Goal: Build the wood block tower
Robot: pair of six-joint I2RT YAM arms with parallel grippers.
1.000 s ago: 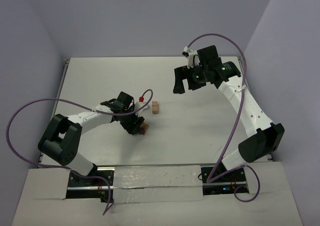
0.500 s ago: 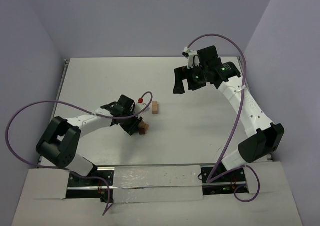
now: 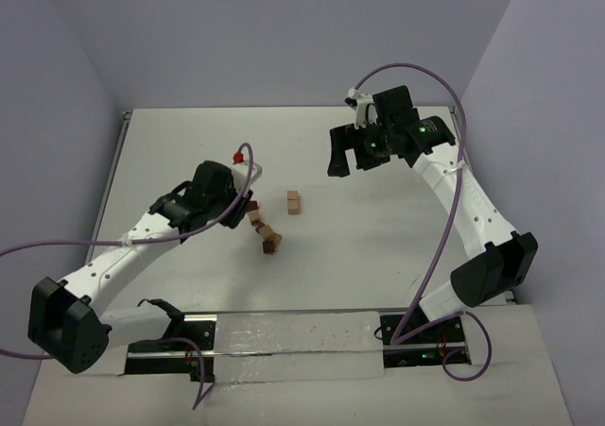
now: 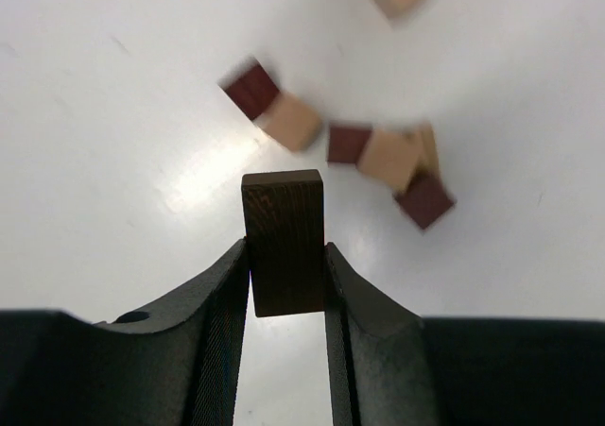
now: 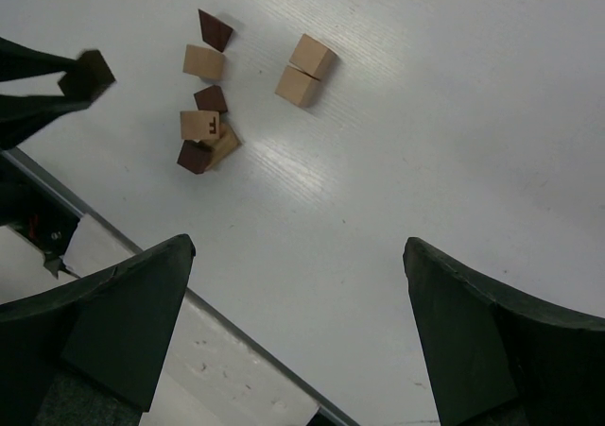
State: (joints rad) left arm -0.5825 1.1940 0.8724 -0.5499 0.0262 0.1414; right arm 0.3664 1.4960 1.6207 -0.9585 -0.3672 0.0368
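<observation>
My left gripper (image 4: 286,256) is shut on a dark brown wood block (image 4: 284,242), held above the table. In the top view this gripper (image 3: 243,207) hangs just up-left of a loose cluster of tan and dark wood blocks (image 3: 268,235). The left wrist view shows those blocks (image 4: 378,157) scattered below the held one. Two tan cubes (image 3: 294,201) touch each other right of the cluster. Whether they form a stacked tower I cannot tell. They also show in the right wrist view as a pair of tan cubes (image 5: 305,70). My right gripper (image 5: 298,247) stands open and empty, high at the back right (image 3: 352,152).
The table's near edge with a metal rail (image 5: 246,336) shows in the right wrist view. The left arm's purple cable (image 3: 57,251) loops wide over the left side of the table.
My left gripper shut on a dark block in the cluster, then rose and drew back up-left with it. The right arm has not moved.
</observation>
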